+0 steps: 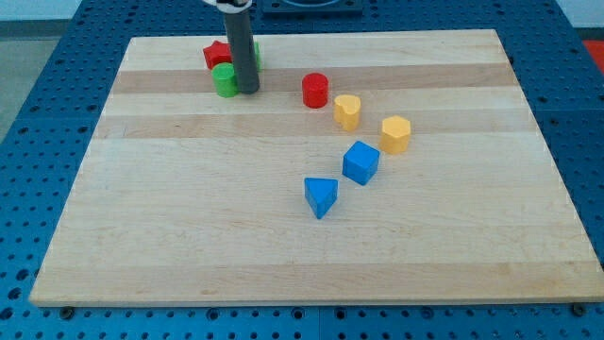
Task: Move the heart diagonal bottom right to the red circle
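— Where is my tip right now?
— Down on the wooden board near the view's top left, touching or just beside the green block, on that block's right. It is a bare rod, with no jaws to open or close and nothing held.
— What sits around the green block?
— One red block, shape unclear, just above it and touching it. The rod hides what lies behind it.
— And the red circle?
— One, to the right of the green block, apart from it.
— The heart?
— There are two yellow blocks. The yellow heart lies just below-right of the red circle, nearly touching it. The other yellow block sits further right and lower.
— Any blue?
— Two: a blue cube and a blue triangle, both well below-right of the green block.
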Controlling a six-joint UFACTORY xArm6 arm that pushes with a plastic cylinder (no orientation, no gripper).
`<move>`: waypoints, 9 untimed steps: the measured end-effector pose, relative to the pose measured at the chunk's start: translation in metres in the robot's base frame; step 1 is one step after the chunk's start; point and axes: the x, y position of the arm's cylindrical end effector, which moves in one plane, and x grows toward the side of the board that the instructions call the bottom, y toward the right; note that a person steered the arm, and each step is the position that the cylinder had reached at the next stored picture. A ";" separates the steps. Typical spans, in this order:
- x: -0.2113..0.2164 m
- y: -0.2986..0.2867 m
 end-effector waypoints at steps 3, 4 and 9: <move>0.078 0.049; 0.078 0.082; 0.077 0.100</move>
